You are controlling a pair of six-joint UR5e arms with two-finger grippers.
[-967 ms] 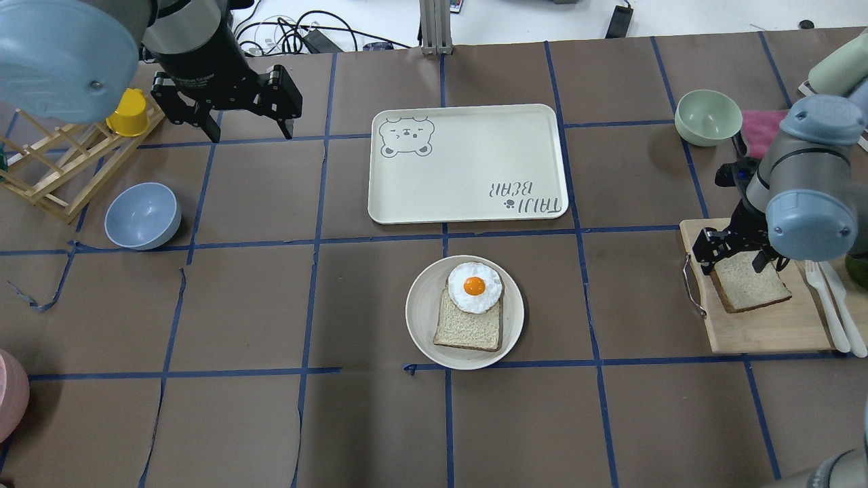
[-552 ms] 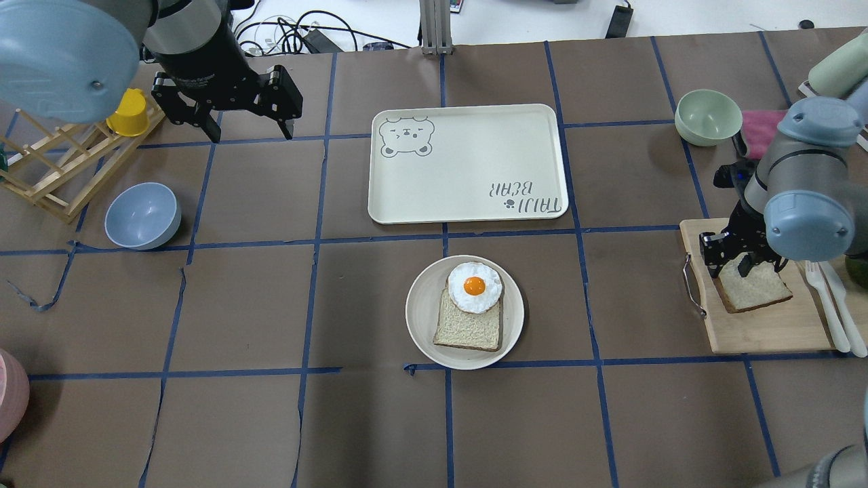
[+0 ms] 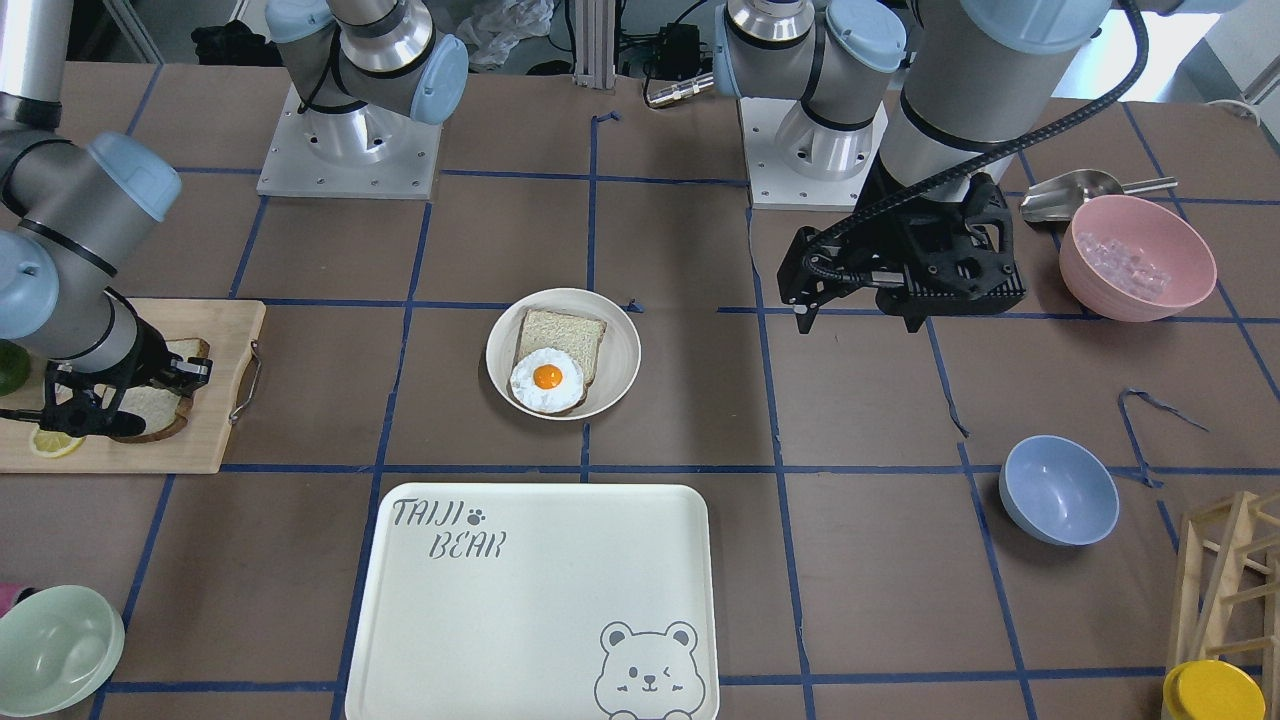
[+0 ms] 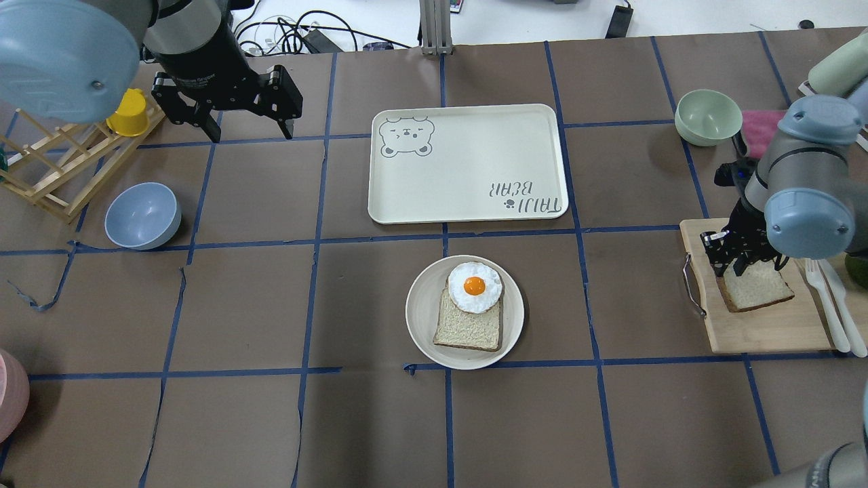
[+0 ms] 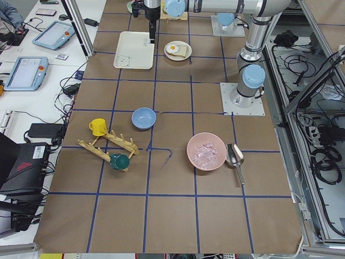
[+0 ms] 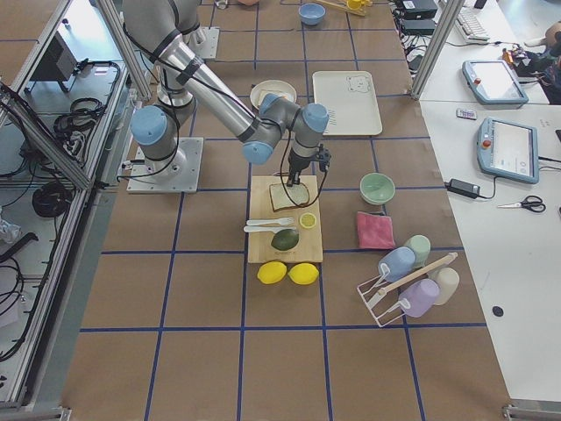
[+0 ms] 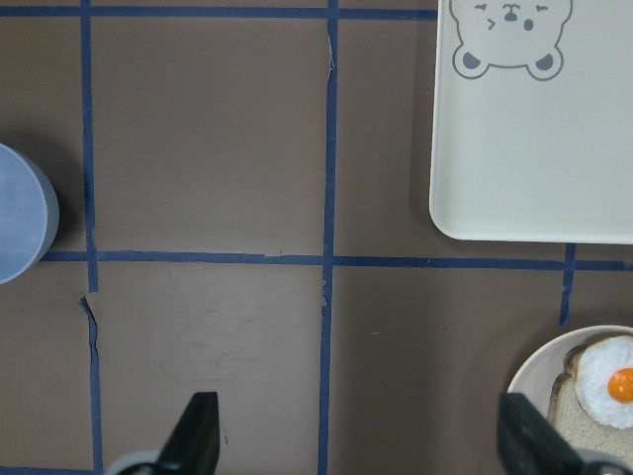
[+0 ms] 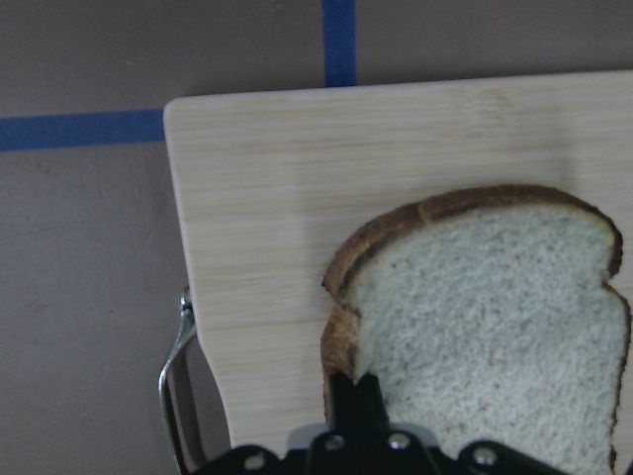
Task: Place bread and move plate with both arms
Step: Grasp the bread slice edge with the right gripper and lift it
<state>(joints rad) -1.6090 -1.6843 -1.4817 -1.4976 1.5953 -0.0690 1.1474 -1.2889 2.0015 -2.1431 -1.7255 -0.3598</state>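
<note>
The bread (image 4: 758, 293) lies on a wooden cutting board (image 4: 759, 332) at the right. It also shows in the front view (image 3: 152, 406) and the right wrist view (image 8: 495, 317). My right gripper (image 4: 734, 268) is shut on the bread's crust edge; its fingertips (image 8: 352, 396) pinch that edge. The plate (image 4: 420, 318) sits mid-table and holds another bread slice (image 4: 468, 329) topped with a fried egg (image 4: 475, 287). My left gripper (image 4: 249, 129) is open and empty, hovering at the back left, far from the plate (image 7: 526, 381).
A cream bear tray (image 4: 468, 163) lies behind the plate. A green bowl (image 4: 708, 116) stands behind the board. A white fork and knife (image 4: 837, 305) lie on the board's right side. A blue bowl (image 4: 142, 215), a wooden rack (image 4: 51, 169) and a yellow cup (image 4: 127, 113) are at the left.
My right gripper's fingers have come together on the bread's edge, and the wrist has dropped slightly. The left arm has not moved.
</note>
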